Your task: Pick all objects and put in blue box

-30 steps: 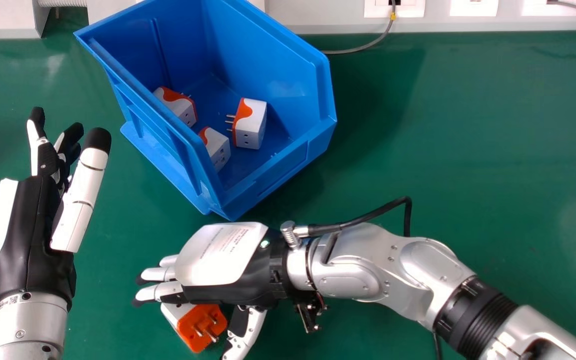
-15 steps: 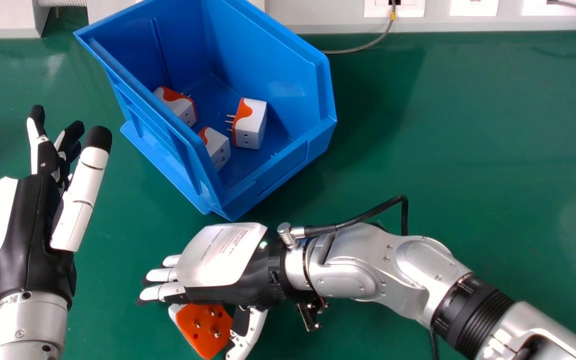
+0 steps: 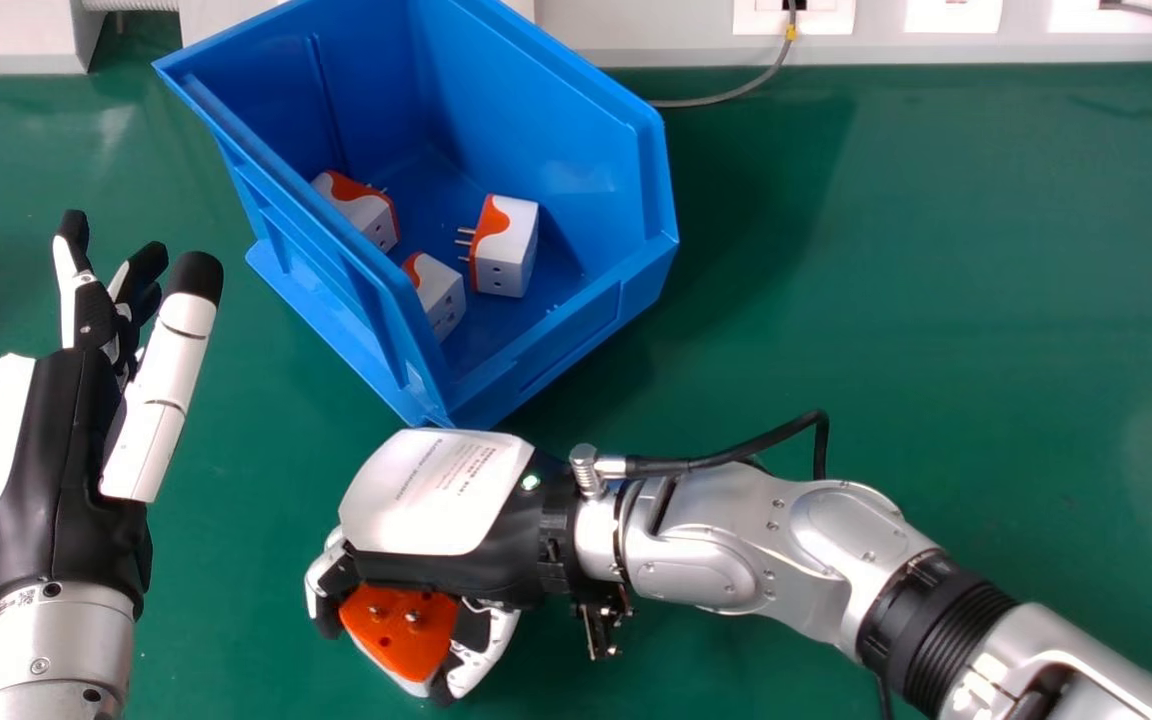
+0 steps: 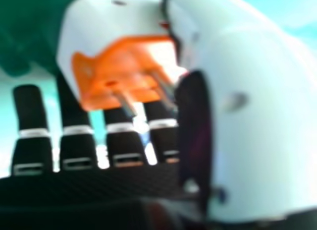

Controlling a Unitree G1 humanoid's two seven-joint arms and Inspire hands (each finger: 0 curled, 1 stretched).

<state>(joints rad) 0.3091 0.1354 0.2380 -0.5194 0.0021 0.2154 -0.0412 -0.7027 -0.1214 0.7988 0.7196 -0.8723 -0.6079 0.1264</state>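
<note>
The green table (image 3: pixel 886 250) lies beneath the blue box (image 3: pixel 556 120). Just on the near side of the blue box, by its near corner, is the right hand (image 3: pixel 441 490), its fingers and thumb curled in and pinching the held adapter (image 3: pixel 396 625). To the left of the blue box and nearer the robot is the left hand (image 3: pixel 66 450), fingers extended and a little apart. The held adapter is on the near side of the blue box, beyond the right hand from it. Its orange face is turned up towards the head camera. One visible edge slants from the left down to the near right; its long axis is too covered to be sure of. Inside the blue box lie a left adapter (image 3: pixel 366 215), a right adapter (image 3: pixel 504 250) and a near adapter (image 3: pixel 441 300). The held adapter's metal pins (image 3: pixel 413 616) point upward. Half a second ago the right hand's fingers stuck out straight; they have since closed round the held adapter, which has shifted slightly towards the blue box.
</note>
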